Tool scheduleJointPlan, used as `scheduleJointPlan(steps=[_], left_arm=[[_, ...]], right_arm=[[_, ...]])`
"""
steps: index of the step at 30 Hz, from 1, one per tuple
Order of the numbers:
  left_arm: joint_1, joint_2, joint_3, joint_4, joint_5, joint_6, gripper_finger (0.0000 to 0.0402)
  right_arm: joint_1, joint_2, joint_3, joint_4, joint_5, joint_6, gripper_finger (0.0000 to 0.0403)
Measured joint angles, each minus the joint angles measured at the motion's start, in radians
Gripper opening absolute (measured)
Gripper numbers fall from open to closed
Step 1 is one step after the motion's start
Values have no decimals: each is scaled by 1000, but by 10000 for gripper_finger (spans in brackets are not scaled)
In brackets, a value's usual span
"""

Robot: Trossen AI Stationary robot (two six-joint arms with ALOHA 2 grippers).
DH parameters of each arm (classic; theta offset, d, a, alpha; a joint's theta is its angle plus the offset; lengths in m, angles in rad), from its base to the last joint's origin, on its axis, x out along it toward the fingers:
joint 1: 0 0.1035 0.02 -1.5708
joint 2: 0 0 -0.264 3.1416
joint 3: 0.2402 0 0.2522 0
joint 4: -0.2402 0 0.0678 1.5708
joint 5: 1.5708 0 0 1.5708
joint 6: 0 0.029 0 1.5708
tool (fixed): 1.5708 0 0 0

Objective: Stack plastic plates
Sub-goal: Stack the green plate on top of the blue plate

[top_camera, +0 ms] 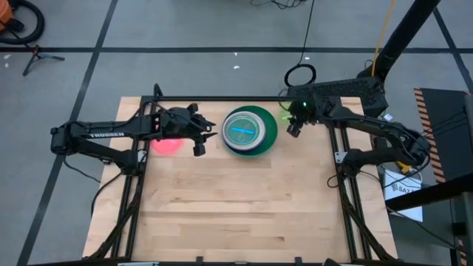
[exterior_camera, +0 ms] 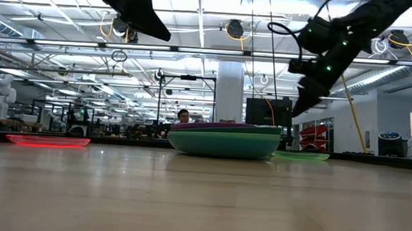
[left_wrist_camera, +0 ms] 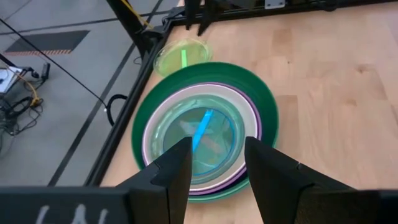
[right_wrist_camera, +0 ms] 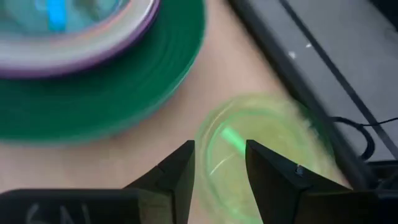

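Observation:
A stack of plastic plates (top_camera: 250,131) stands at the table's far middle: a large dark green one at the bottom, purple and pale ones above it, a translucent blue one (left_wrist_camera: 202,140) on top. A pink plate (top_camera: 167,145) lies flat on the table under my left arm. A lime plate (right_wrist_camera: 261,155) lies flat to the right of the stack near the far edge. My left gripper (left_wrist_camera: 217,168) hangs open above the stack's left side, holding nothing. My right gripper (right_wrist_camera: 221,168) is open in the air over the lime plate, clear of it.
A black frame rail (top_camera: 222,98) runs along the table's far edge, close behind the lime plate. Bare wood (top_camera: 236,199) covers the near half of the table. People show in the room beyond the table in the low view.

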Motion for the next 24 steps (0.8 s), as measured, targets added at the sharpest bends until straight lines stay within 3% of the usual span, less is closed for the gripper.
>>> scheduleJointPlan(steps=[8, 15, 24], left_arm=[[21, 0, 0, 0, -19, 12, 154], [37, 0, 0, -11, -22, 8, 154], [26, 0, 0, -14, -22, 11, 154]], right_arm=[[-82, 182, 220, -207, -9, 90, 118], [-95, 281, 245, -402, -269, -126, 112], [-87, 292, 125, -253, -91, -246, 113]])
